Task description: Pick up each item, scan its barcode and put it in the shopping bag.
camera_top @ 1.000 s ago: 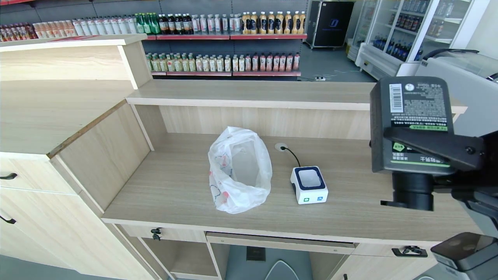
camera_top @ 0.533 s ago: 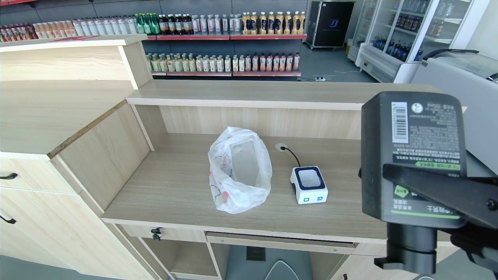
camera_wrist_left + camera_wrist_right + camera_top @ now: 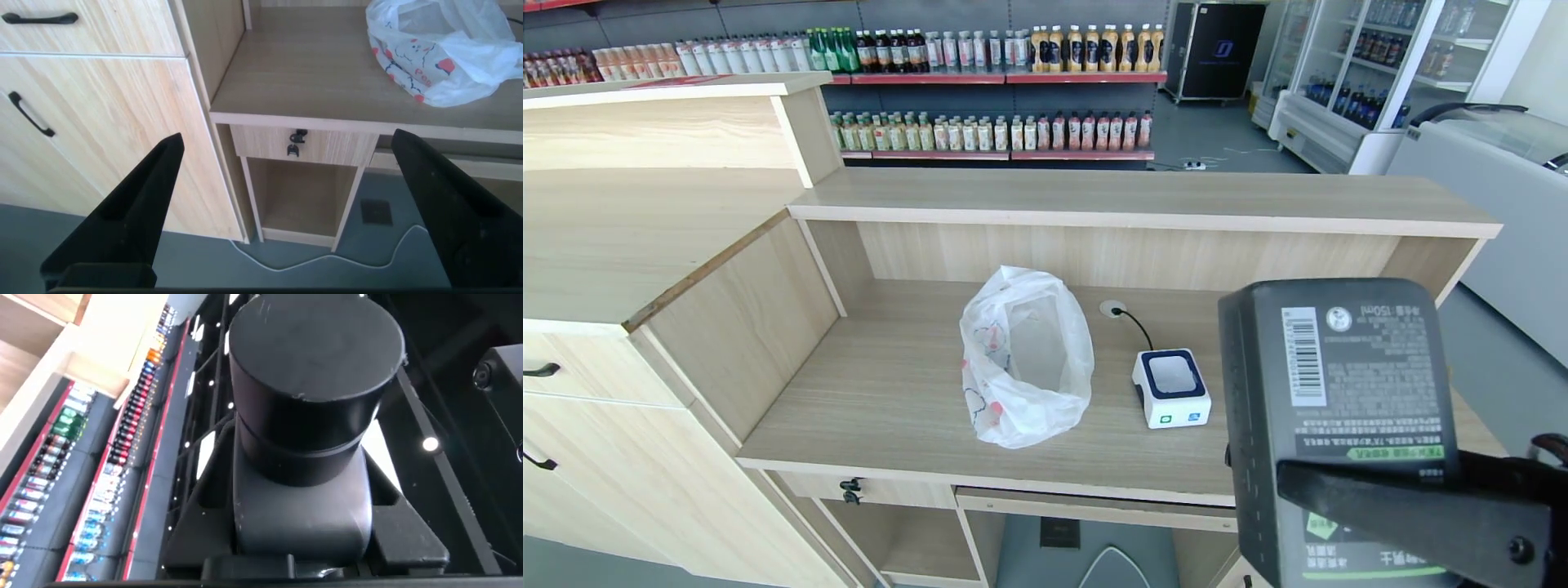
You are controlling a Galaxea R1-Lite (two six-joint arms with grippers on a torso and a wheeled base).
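Note:
A black bottle [image 3: 1339, 392] hangs upside down at the lower right of the head view, its barcode label facing the camera. My right gripper [image 3: 1347, 498] is shut on it, one finger crossing its label; the right wrist view shows the bottle's round cap [image 3: 315, 400] between the fingers. It is in front of the counter, right of the white barcode scanner [image 3: 1172, 388]. The translucent shopping bag [image 3: 1025, 359] stands open left of the scanner. My left gripper [image 3: 288, 140] is open, in front of the counter and higher than its top, with the bag [image 3: 441, 49] beyond it.
The wooden counter [image 3: 890, 384] has a raised back ledge and a tall side wall on the left. A cable runs from the scanner to a hole in the top. Drawers and cupboard handles [image 3: 37, 18] lie below. Drink shelves and fridges stand behind.
My right gripper has carried the black bottle down and to the left in the head view, from beside the back ledge to the counter's front right. Bag and scanner stayed put.

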